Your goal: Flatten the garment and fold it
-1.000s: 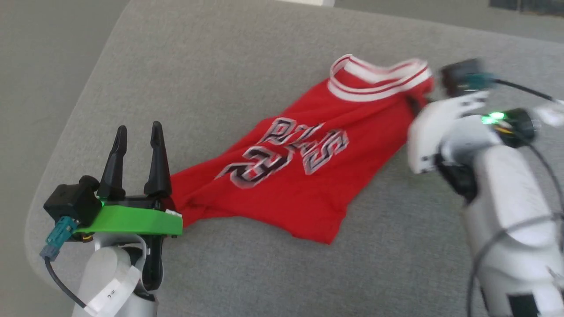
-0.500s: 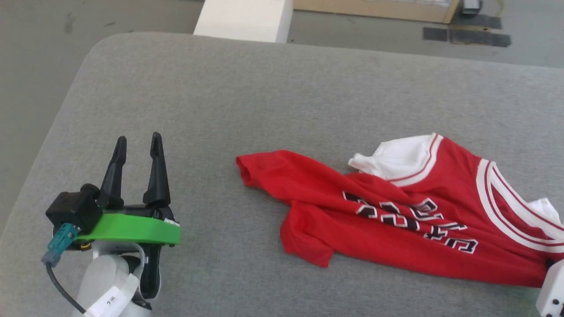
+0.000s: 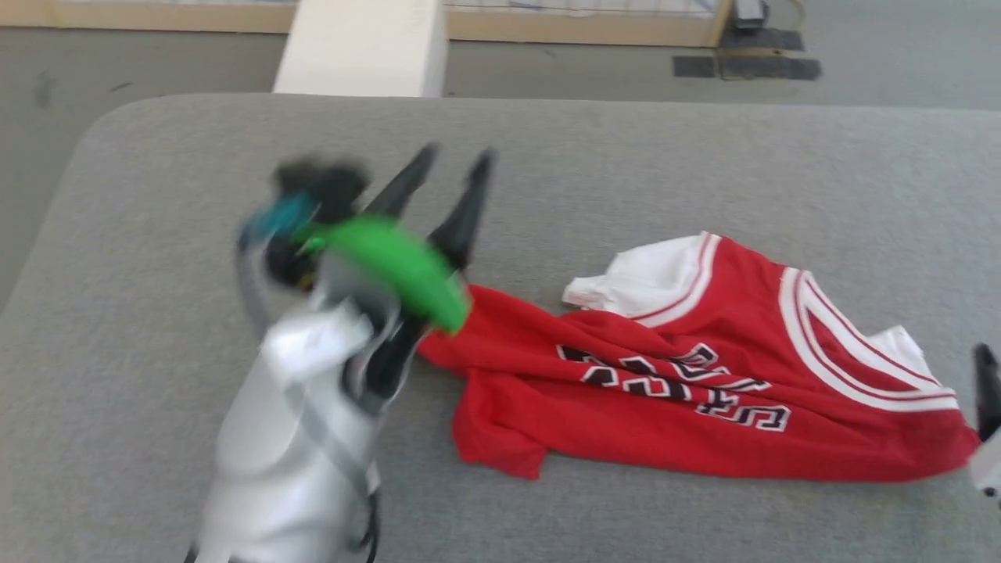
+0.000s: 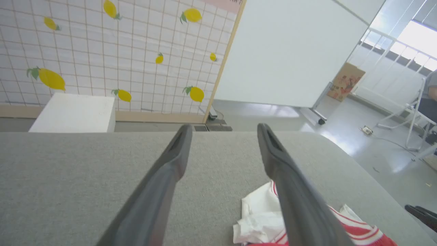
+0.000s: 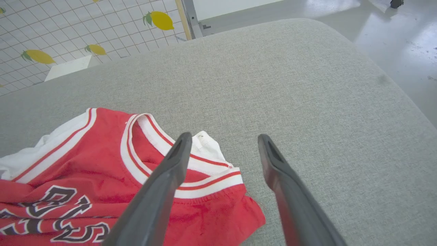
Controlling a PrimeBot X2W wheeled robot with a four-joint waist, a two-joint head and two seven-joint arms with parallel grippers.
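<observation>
- Left gripper (image 4: 224, 127) and right gripper (image 5: 224, 137): fingers spread wide, both empty.
- Crumpled red sleeveless jersey (image 3: 665, 438) lies on the grey fabric-covered table (image 3: 626, 172), toward its right side.
- Beyond the far edge: white box (image 3: 360, 47), lemon-patterned tiled wall (image 4: 85, 51).

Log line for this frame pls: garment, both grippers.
garment: rumpled on grey table, unfolded | left gripper: open, empty, near hem end | right gripper: open, empty, by neck end | flattening: not done

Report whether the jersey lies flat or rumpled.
Rumpled: the jersey lies bunched, lettering creased, white lining turned out at one armhole.
</observation>
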